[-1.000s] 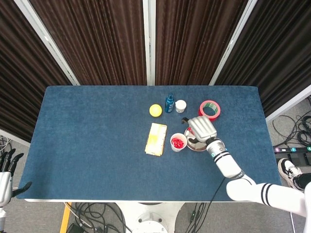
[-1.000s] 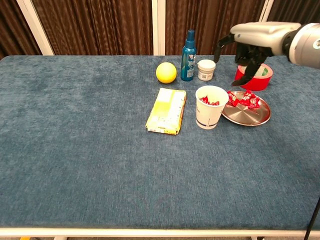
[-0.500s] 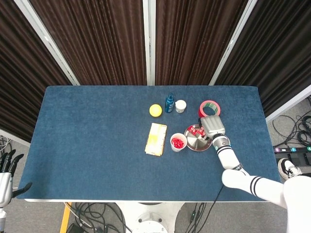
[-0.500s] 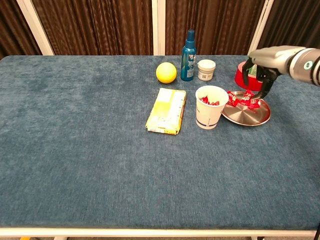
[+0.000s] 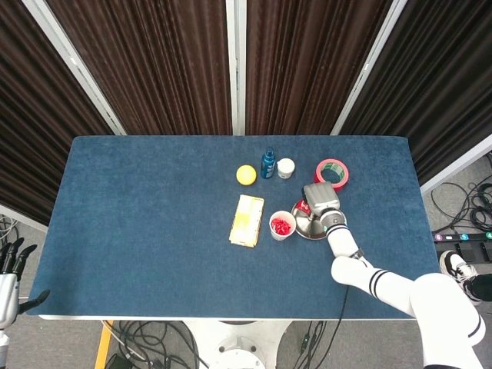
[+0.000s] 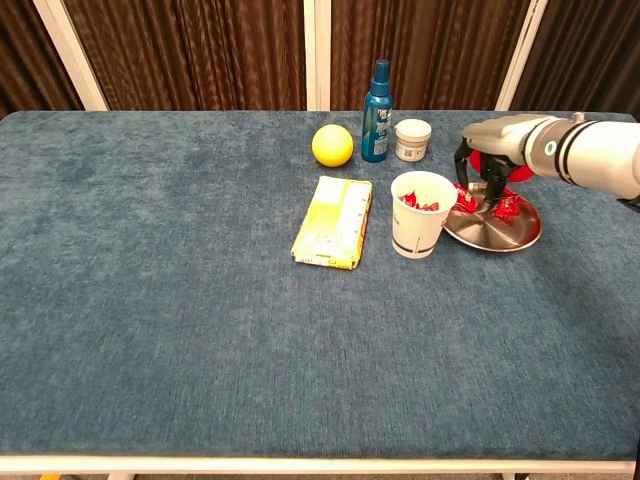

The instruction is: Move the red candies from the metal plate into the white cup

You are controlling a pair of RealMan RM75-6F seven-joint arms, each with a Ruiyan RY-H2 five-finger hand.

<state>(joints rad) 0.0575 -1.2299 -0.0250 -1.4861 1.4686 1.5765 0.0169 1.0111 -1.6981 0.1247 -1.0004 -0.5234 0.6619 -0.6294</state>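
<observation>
You are partway through. The white cup (image 6: 421,213) already has red candies (image 6: 420,204) in it; their wrappers show just below the rim in the chest view and as a red patch inside the cup from the head view. More red candies (image 6: 505,208) lie on the metal plate (image 6: 510,233), which sits just beside the cup on its right, rim almost touching it. They are bunched on the far half of the plate, the half away from you; the near half is bare metal. I cannot count how many are left, since your robot hand covers part of the pile.

Your right robot hand (image 6: 487,160) is down over the far part of the plate, fingers (image 6: 495,192) pointing downward with their tips among the candies. Whether they have closed on a candy cannot be told from either view: the tips sit right at the pile, and from above the back of the hand hides them. Nothing is lifted clear of the plate. Your left robot hand (image 5: 11,270) hangs well away from the cup, off the left edge of the tabletop (image 5: 138,215), fingers spread and holding nothing.

What is left, by my judgement: secure a candy from the plate, carry it the short way left to the cup, release it inside, and repeat until only bare metal shows. The cup stands close, so mind the rim on the way over.
</observation>
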